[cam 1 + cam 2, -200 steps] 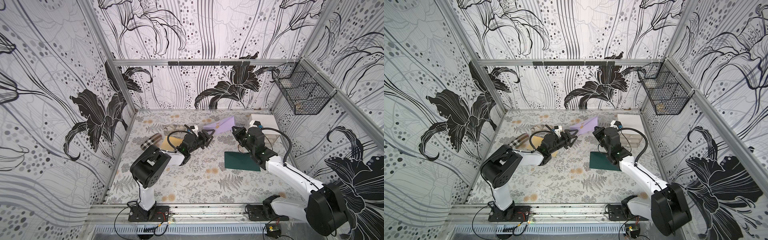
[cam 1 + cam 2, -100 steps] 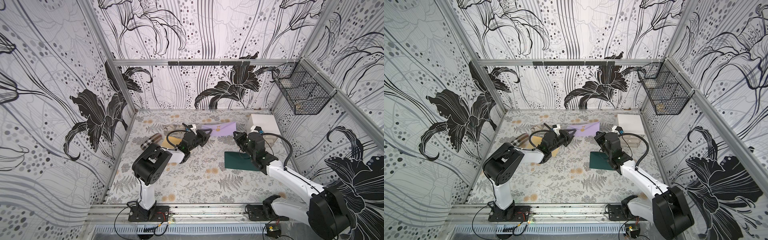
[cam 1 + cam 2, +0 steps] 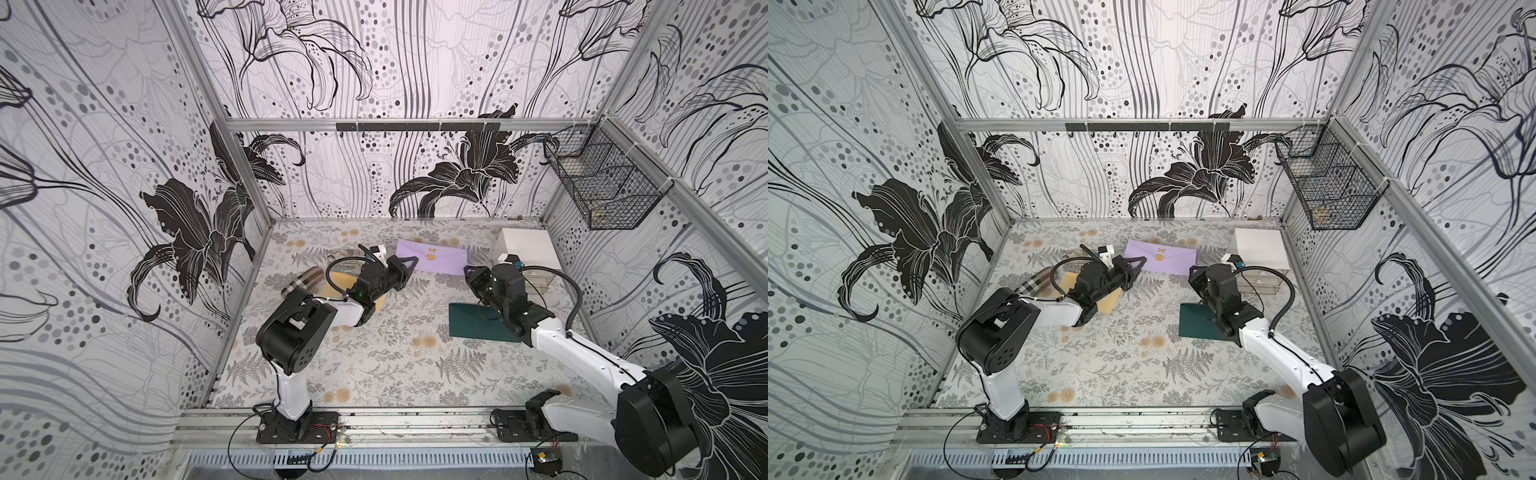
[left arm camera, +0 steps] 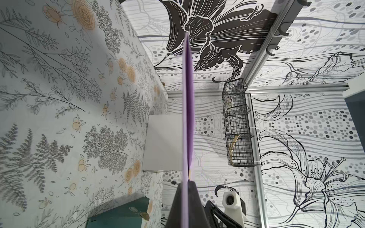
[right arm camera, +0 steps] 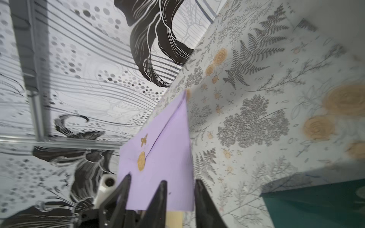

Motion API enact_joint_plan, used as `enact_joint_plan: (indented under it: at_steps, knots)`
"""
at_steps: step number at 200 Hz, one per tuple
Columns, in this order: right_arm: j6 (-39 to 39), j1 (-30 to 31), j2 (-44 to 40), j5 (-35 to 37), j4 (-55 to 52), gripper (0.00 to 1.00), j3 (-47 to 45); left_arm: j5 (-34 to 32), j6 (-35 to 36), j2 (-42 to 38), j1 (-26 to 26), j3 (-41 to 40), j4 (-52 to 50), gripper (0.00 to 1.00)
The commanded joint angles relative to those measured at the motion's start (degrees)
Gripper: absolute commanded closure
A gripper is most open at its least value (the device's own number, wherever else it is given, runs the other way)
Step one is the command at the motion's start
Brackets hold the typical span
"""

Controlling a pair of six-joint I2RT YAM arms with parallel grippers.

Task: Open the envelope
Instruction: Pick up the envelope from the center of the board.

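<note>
The lilac envelope (image 3: 440, 259) (image 3: 1169, 261) hangs about level, low over the back of the table. Its flap is shut under a gold seal (image 5: 141, 160). My left gripper (image 3: 411, 262) (image 3: 1142, 261) is shut on the envelope's left end. In the left wrist view the envelope (image 4: 187, 118) shows edge-on, pinched between the jaws (image 4: 186, 184). My right gripper (image 3: 468, 272) (image 3: 1192, 272) stands open at the right end. In the right wrist view the gripper (image 5: 180, 187) has one finger (image 5: 163, 189) over the lilac face and the other beside the edge.
A dark green envelope (image 3: 478, 326) (image 3: 1198, 324) lies under my right arm. Behind it stands a white drawer box (image 3: 525, 249). A tan card (image 3: 338, 282) and a plaid roll (image 3: 302, 280) lie under my left arm. A wire basket (image 3: 602, 191) hangs on the right wall.
The envelope has come down from a raised tilt to about level. My left gripper has shut on its left end, and my right gripper has let go and opened.
</note>
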Motion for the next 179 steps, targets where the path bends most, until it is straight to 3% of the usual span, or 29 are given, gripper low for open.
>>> enact_joint_plan:
  at_steps: [1, 24, 46, 60, 104, 144, 179]
  knots:
    - [-10.63, -1.11, 2.51, -3.3, -11.57, 0.58, 6.05, 11.55, 8.43, -0.57, 5.12, 3.47, -4.95, 1.0]
    - [-19.3, -1.7, 6.11, -7.47, -20.05, 0.53, 10.64, 20.91, 21.3, -1.95, 9.35, 8.21, -24.12, 1.0]
    - [-25.54, -2.93, 8.7, -13.2, -22.21, 0.5, 13.44, 21.32, 35.35, -5.63, 11.61, 10.1, -40.58, 1.0]
    - [-28.19, -4.17, 11.76, -19.08, -24.37, 0.48, 17.27, 17.52, 42.26, -7.97, 11.41, 10.42, -46.89, 1.0]
    - [-34.4, -4.77, 19.07, -30.28, -30.71, 0.46, 28.54, 23.17, 46.05, -11.34, 11.09, 2.97, -35.38, 1.0]
    - [-36.53, -4.73, 24.63, -37.42, -27.15, 0.41, 31.83, 35.93, 36.09, -7.12, 10.95, -0.88, -16.52, 1.0]
    - [-34.69, -4.78, 31.27, -44.03, -21.19, 0.35, 32.95, 40.98, 23.95, 0.01, 11.02, -2.12, 2.38, 1.0]
